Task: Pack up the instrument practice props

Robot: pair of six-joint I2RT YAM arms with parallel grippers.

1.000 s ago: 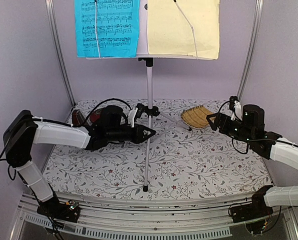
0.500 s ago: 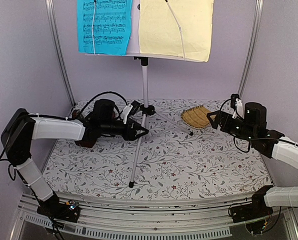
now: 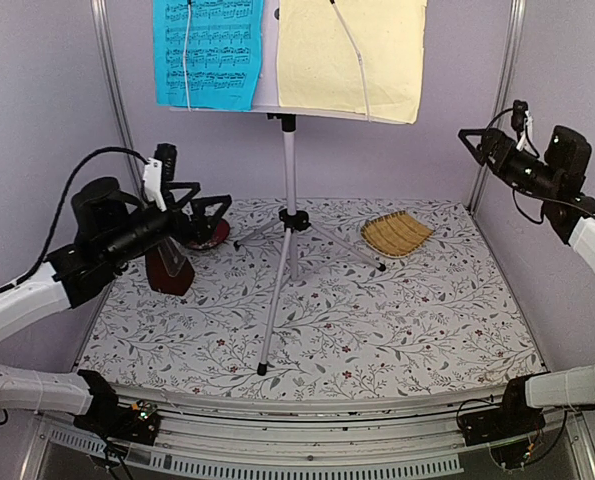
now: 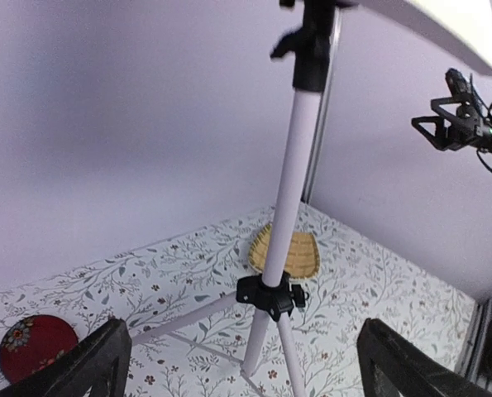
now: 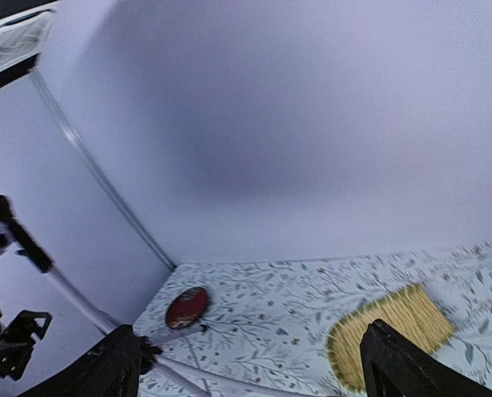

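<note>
Top external alone shows the blue sheet point(image 3: 207, 55) — wrist views: left pincer point(image 4: 241, 351), right pincer point(image 5: 247, 351) apart, apparently empty.

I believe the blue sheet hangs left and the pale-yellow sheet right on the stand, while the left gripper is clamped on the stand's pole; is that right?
Not quite: the top external view shows the left gripper open and clear of the stand's pole. The blue sheet at left and pale-yellow sheet at right are as you said.

Metronome point(image 3: 167, 276) L of stand point(image 3: 290, 170), mat point(image 3: 397, 234) R
</note>
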